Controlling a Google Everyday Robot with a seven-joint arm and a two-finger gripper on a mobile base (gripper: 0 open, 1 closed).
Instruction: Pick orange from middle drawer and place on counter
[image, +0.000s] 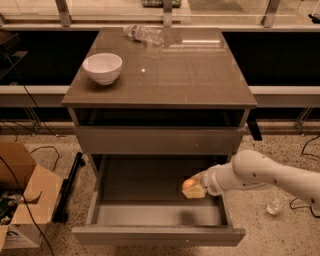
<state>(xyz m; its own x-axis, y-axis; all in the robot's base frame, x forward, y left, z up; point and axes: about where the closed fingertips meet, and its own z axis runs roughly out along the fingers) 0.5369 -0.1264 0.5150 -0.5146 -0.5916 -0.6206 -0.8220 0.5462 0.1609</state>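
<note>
The orange (189, 184) is a small round fruit held in my gripper (194, 189), a little above the floor of the open middle drawer (145, 184), at its right side. The gripper is shut on the orange; my white arm (260, 175) reaches in from the right over the drawer's side wall. The counter (180, 75) is the glossy grey-brown top of the cabinet, above the drawer.
A white bowl (102, 67) stands at the counter's left. A clear plastic bottle (144, 34) lies at its back edge. A cardboard box (22, 195) sits on the floor at the left. A small clear object (274, 206) lies on the floor at the right.
</note>
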